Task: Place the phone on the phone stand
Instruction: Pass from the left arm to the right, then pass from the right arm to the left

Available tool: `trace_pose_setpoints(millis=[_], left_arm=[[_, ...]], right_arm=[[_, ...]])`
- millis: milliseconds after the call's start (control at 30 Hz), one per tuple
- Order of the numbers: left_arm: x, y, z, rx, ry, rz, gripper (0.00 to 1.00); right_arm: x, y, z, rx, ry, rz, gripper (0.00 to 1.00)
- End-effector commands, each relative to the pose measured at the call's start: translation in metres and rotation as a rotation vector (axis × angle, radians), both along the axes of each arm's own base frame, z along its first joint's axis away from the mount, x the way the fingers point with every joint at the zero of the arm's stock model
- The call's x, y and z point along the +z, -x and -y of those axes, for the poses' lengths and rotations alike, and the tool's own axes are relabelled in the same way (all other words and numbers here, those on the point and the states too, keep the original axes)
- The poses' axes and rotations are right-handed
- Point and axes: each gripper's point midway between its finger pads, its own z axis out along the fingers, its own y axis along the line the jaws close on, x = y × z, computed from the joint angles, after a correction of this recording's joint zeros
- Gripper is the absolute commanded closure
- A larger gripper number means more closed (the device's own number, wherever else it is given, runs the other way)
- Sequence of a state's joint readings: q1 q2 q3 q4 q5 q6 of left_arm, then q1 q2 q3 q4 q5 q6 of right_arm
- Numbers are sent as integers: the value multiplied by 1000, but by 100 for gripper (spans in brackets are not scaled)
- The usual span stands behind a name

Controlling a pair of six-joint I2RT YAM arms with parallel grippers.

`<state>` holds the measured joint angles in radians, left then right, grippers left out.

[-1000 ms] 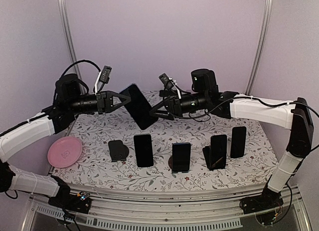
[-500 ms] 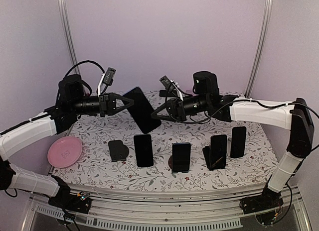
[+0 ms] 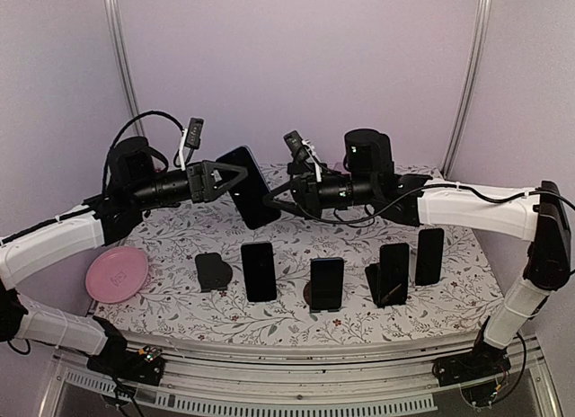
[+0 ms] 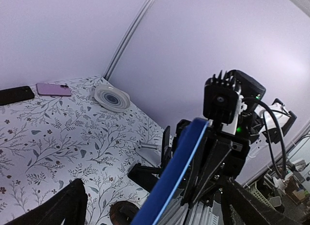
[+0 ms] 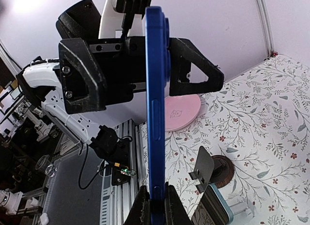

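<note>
A blue phone (image 3: 248, 187) hangs tilted in the air above the back of the table, between the two arms. My right gripper (image 3: 271, 196) is shut on its lower edge; in the right wrist view the phone (image 5: 155, 104) stands edge-on, rising from the closed jaws (image 5: 154, 205). My left gripper (image 3: 238, 183) is open, its fingers spread wide on either side of the phone (image 4: 180, 172) without pinching it. An empty black phone stand (image 3: 214, 271) on a round base sits at the left end of the front row, also seen as the stand (image 5: 209, 169) below the phone.
Several dark phones lean on stands in a row: one (image 3: 259, 270), another (image 3: 326, 283), a third (image 3: 393, 271). A pink plate (image 3: 117, 273) lies at the left. Two phones (image 4: 52, 89) lie flat and a small striped dish (image 4: 111, 97) sits at the back.
The right gripper shut on the phone's lower edge, then the left gripper opened and released it. The phone shifted slightly left and up with both arms.
</note>
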<state>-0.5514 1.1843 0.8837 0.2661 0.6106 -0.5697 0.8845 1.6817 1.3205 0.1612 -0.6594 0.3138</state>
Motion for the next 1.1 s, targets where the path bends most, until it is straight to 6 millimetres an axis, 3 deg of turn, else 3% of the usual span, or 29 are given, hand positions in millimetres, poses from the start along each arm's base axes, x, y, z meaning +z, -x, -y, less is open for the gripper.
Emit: trace_pose_setpoints(millis=[0,367,633,1067], left_arm=[[-7,-19,-9,177,-11,-32,3],[7,-30,-21,346,18,-31,3],[13,-33,-17,354,49,-44,4],[14,-40,-16,380,66,-56,13]], right_arm=[[44,-7,1,-147,-77,142,98],[42,-30,-19,-391,46,279,98],[34,-34,-33,-454,117,342,98],[26,-34,-42,-526,192,408,98]])
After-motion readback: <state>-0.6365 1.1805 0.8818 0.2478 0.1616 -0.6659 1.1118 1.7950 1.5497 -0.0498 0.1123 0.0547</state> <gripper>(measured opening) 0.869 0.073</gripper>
